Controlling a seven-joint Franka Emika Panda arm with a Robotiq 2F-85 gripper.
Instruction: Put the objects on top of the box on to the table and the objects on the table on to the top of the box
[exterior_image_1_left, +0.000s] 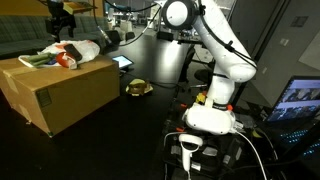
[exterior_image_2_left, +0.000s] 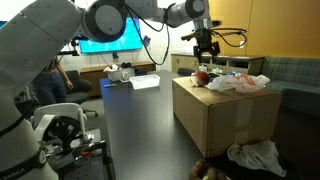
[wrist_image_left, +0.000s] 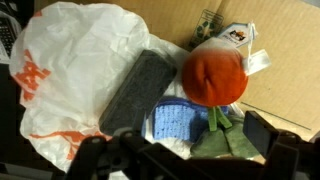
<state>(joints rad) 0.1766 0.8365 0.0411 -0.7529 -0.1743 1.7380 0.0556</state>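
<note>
A cardboard box (exterior_image_1_left: 60, 95) (exterior_image_2_left: 225, 118) carries a pile of objects. The wrist view shows a white plastic bag with orange print (wrist_image_left: 60, 70), a dark grey block (wrist_image_left: 140, 90), an orange-red plush fruit with green stem (wrist_image_left: 213, 75), a blue-and-white cloth (wrist_image_left: 172, 122) and a green cloth (wrist_image_left: 225, 142). My gripper (exterior_image_1_left: 62, 22) (exterior_image_2_left: 205, 50) (wrist_image_left: 180, 152) hovers just above the pile, open and empty, its fingers either side of the blue cloth and green stem. On the table beside the box lie a small brownish object (exterior_image_1_left: 137, 88) (exterior_image_2_left: 205, 170) and a white crumpled cloth (exterior_image_2_left: 255, 155).
The dark table (exterior_image_2_left: 135, 125) runs past the box. A phone-like device (exterior_image_1_left: 122, 62) lies behind the box. A monitor (exterior_image_2_left: 105, 40) and a standing person (exterior_image_2_left: 50, 85) are at the far end. A laptop (exterior_image_1_left: 300, 100) and cables sit near my base (exterior_image_1_left: 212, 118).
</note>
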